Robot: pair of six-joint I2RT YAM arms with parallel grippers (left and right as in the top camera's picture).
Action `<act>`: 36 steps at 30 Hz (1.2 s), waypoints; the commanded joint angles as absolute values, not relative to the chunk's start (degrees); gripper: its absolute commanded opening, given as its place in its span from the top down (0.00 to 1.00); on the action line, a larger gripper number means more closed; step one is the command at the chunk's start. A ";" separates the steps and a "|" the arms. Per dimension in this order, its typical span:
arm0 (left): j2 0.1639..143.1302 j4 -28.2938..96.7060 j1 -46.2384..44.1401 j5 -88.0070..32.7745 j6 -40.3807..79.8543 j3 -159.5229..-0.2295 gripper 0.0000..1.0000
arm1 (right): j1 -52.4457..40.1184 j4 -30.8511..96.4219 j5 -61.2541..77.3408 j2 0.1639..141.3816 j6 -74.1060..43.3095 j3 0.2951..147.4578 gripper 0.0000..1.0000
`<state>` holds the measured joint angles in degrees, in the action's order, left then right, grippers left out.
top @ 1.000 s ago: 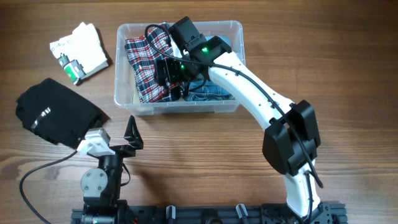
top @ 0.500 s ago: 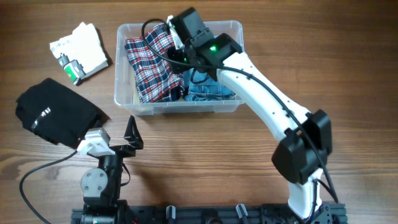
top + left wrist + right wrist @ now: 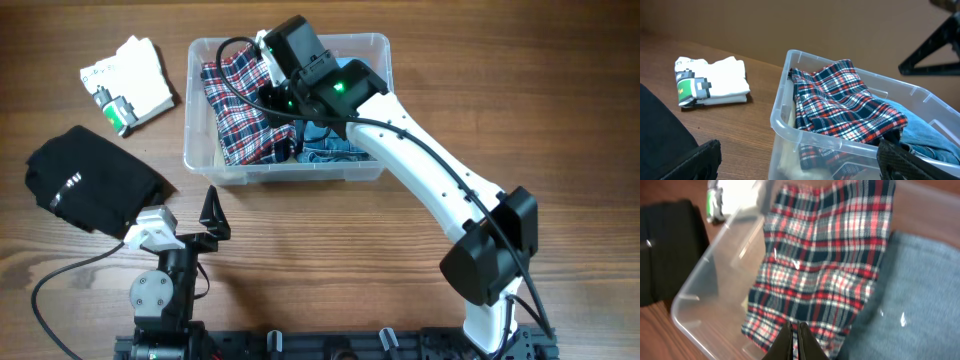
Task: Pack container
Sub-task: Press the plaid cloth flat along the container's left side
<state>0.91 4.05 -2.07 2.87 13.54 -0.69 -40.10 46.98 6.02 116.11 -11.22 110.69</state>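
The clear container [image 3: 376,48] stands at the back middle of the table. Inside it lie a red-and-navy plaid garment [image 3: 238,105] on the left and a folded denim piece [image 3: 338,148] on the right. My right gripper [image 3: 795,328] hovers over the plaid garment [image 3: 825,265] near its edge by the denim [image 3: 920,295]; its jaws are shut with nothing between them. My left gripper [image 3: 800,167] rests open near the table's front, facing the container's wall [image 3: 790,125].
A black folded garment [image 3: 90,185] lies on the table at the left, close to the left gripper. A white folded garment with a green print [image 3: 130,82] lies at the back left. Something pale lies under the plaid in the container.
The right gripper has gone from open to shut and has risen over the plaid garment. The left arm has not moved.
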 commanded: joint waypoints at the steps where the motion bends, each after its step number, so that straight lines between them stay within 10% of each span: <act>1: 0.82 3.88 -1.69 2.39 12.19 -0.34 0.00 | -40.10 50.06 7.49 120.09 -10.66 110.17 0.96; 36: 0.82 3.88 -1.69 2.39 12.19 -0.34 0.00 | -41.41 56.12 7.55 130.61 -10.66 110.24 0.95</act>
<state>0.91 4.03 -2.07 2.87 13.54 -0.69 -41.01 56.21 6.85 128.42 -11.20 110.69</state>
